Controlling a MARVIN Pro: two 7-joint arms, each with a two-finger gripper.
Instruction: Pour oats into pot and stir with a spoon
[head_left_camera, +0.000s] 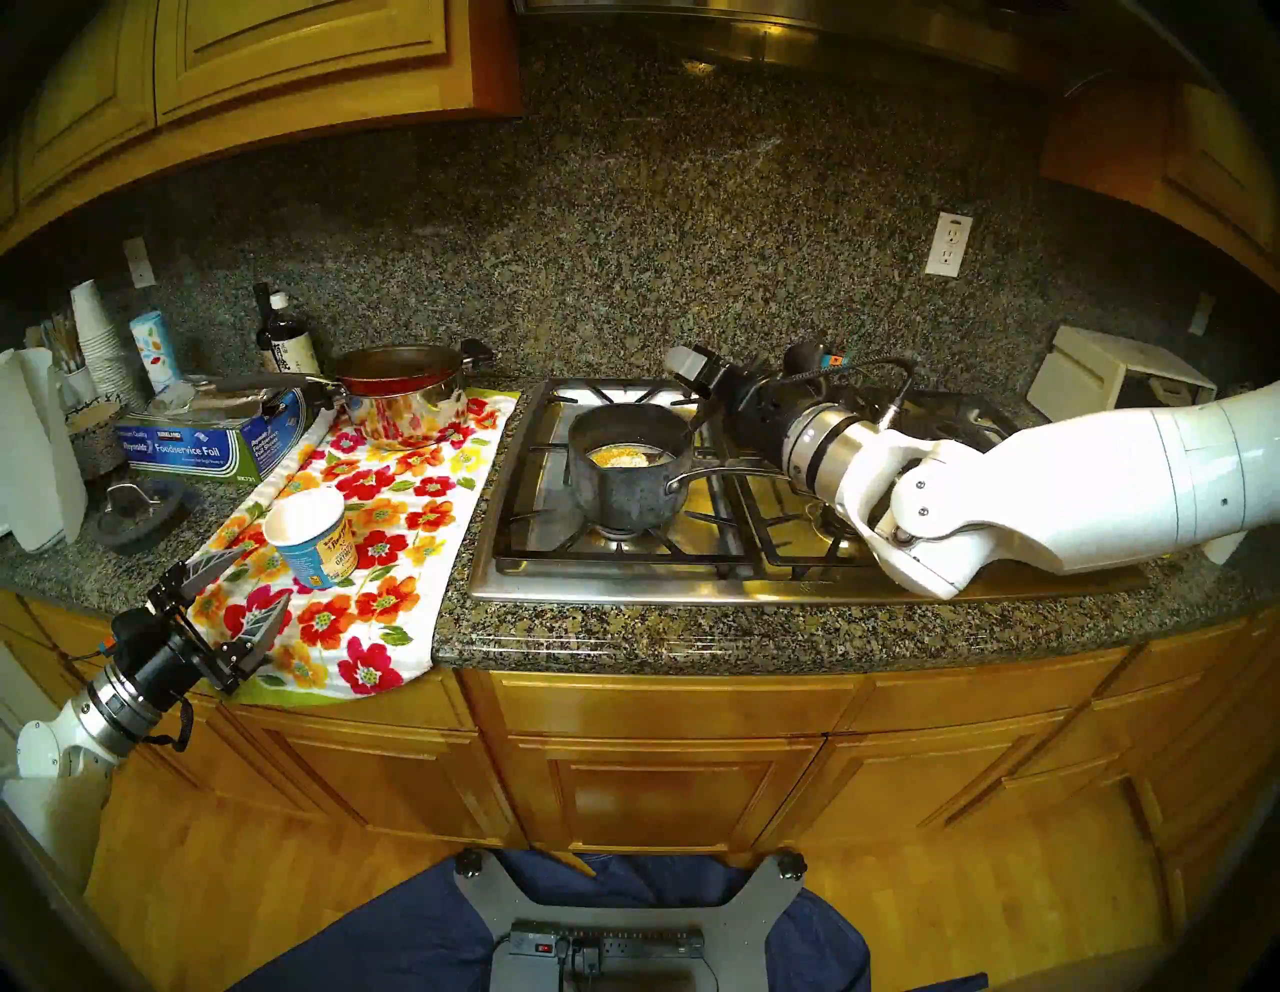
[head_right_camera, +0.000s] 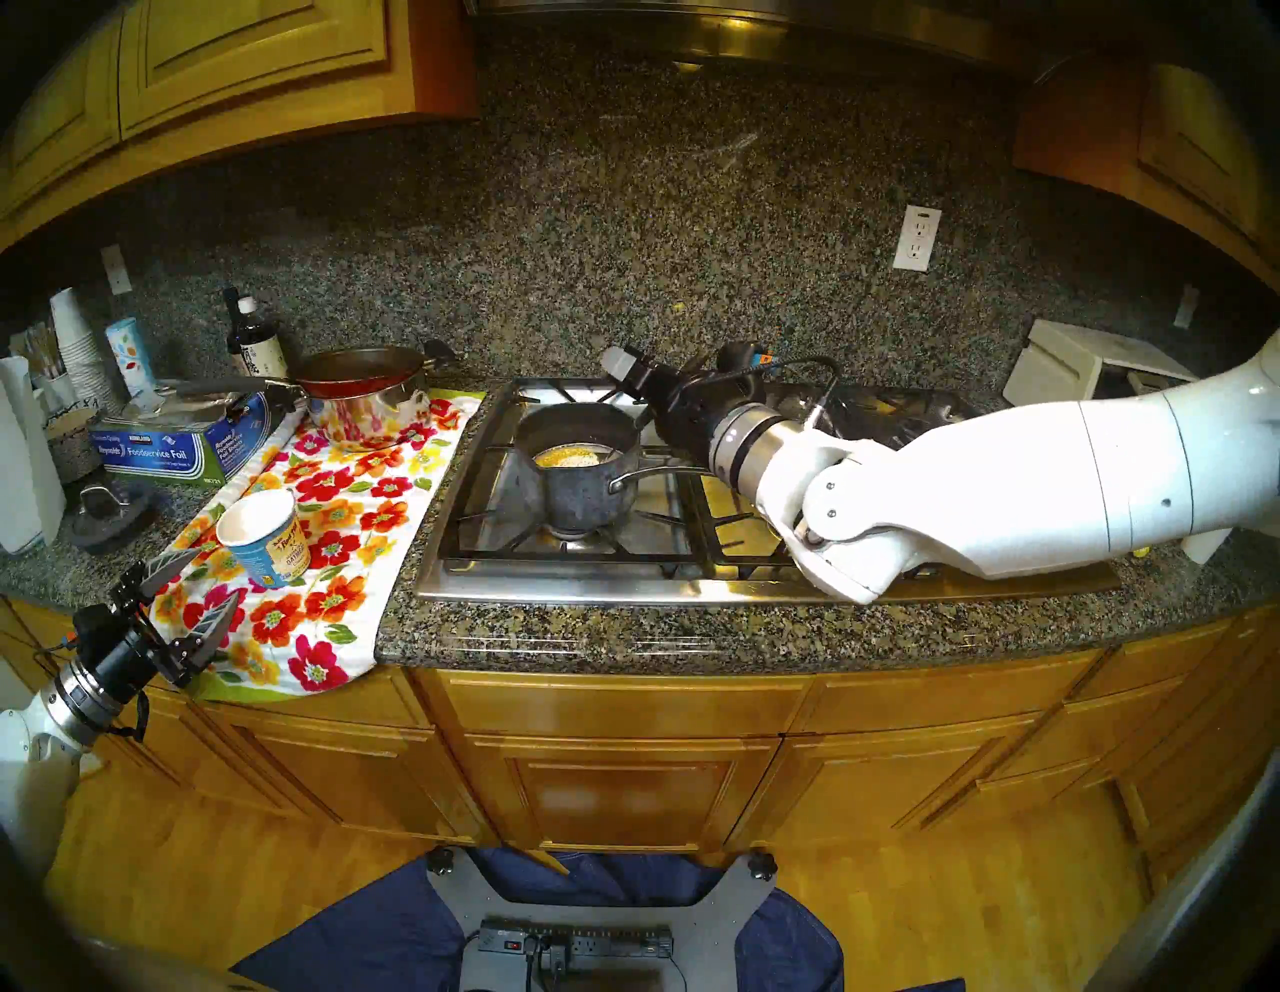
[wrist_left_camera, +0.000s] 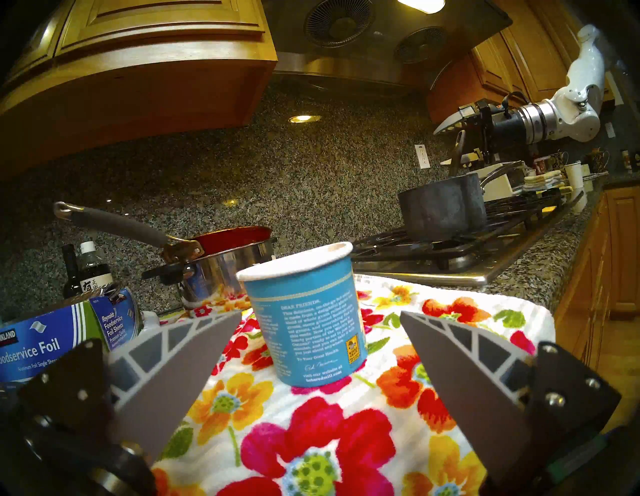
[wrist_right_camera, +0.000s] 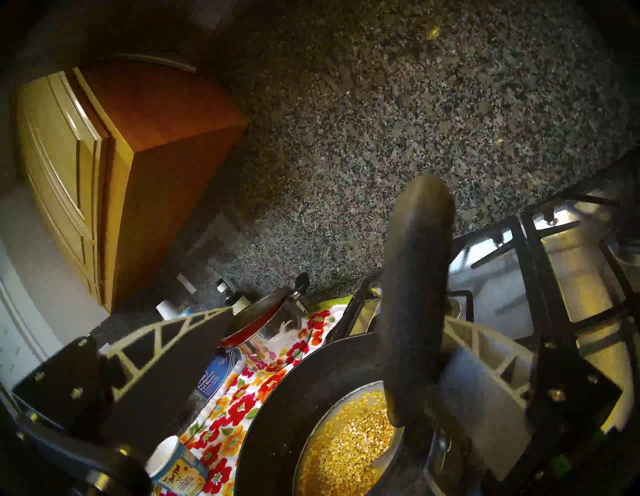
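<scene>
Ribbed grey fingers (wrist_left_camera: 166, 374) of the left gripper (wrist_left_camera: 311, 381) fill the bottom corners of its wrist view, spread wide with nothing between them. Just ahead of those parted jaws a small blue paper cup (wrist_left_camera: 304, 311) stands upright on a fluffy floral towel (wrist_left_camera: 311, 433), white inside, clear of both fingers. That arm reaches in low and nearly level from the counter's front edge.

Beyond the cup, on the black iron grate of the steel stove (head_left_camera: 692, 582), sits the pot (head_left_camera: 627, 485): a small, mottled dark grey saucepan with a long curved handle pointing toward the right arm. Tan-yellow oats (wrist_right_camera: 346, 443) lie in its bottom.

The right gripper (wrist_right_camera: 329, 363) hovers level over the pot's far rim, forearm stretched across the stove. Its jaws stand apart. Between them, close by the right-hand finger, rises the spoon (wrist_right_camera: 415, 311), a smooth black rounded handle whose lower end dips into the pot. Whether that finger touches the handle I cannot tell.
</scene>
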